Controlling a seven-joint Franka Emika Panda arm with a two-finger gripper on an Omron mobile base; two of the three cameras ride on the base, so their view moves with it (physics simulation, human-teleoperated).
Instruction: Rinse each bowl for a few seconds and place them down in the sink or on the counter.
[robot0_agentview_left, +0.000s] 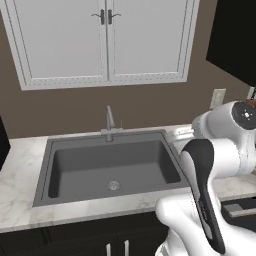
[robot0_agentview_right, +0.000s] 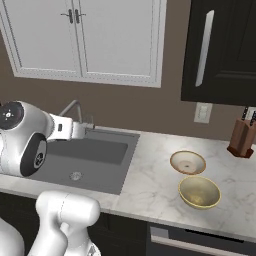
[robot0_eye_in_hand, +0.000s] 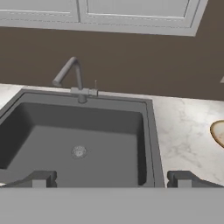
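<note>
Dark grey sink (robot0_agentview_left: 112, 167) in left base view: dry, nothing inside but drain (robot0_agentview_left: 113, 185), faucet (robot0_agentview_left: 109, 122) at back rim. Right base view: tan bowl (robot0_agentview_right: 187, 162) and cream-yellow bowl (robot0_agentview_right: 199, 192), both empty, just beside each other on marble counter (robot0_agentview_right: 150, 182), well apart from basin; approach nearer rim from above. Hand view: gripper (robot0_eye_in_hand: 111, 178) spread wide over sink, holding nothing.

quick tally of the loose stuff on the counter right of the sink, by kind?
Bowls: 2, a tan shallow round bowl with a pale speckled inside and a cream-yellow shallow round bowl, both on the white marble counter.
Knife blocks: 1, a brown wooden knife block by the wall.
Total: 3
</note>
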